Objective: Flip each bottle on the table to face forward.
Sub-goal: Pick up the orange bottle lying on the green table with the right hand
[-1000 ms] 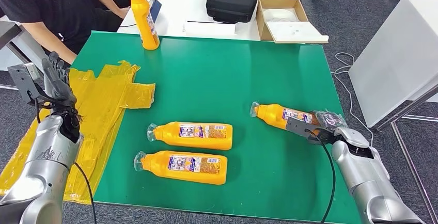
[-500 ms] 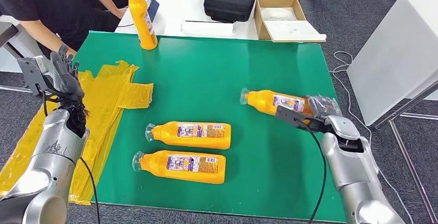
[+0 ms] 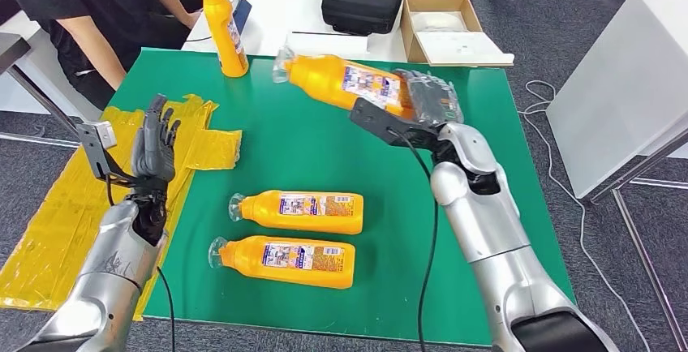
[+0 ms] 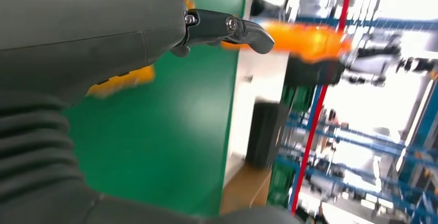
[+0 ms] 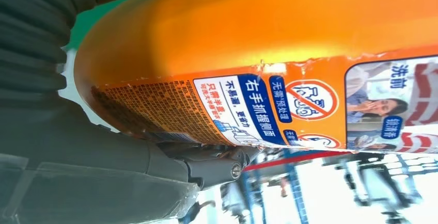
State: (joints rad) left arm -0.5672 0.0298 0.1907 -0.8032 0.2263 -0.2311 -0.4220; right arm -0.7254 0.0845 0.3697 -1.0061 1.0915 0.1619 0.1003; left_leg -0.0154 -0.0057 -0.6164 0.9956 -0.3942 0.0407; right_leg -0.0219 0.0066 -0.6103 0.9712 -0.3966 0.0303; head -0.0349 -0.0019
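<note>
The lifted bottle (image 3: 345,81) hangs on its side in the air over the far part of the green table (image 3: 454,230), cap end toward the left, its base end wrapped by the fingers (image 3: 430,95) of the right hand (image 3: 426,99); in the right wrist view the label (image 5: 268,108) sits just against the thumb. Two more bottles (image 3: 298,212) (image 3: 285,262) lie flat near the table's front edge, one upright bottle (image 3: 223,23) stands at the far left corner. The left hand (image 3: 154,145) is raised over the yellow plastic sheet (image 3: 49,222) at the left edge, fingers spread, holding nothing.
</note>
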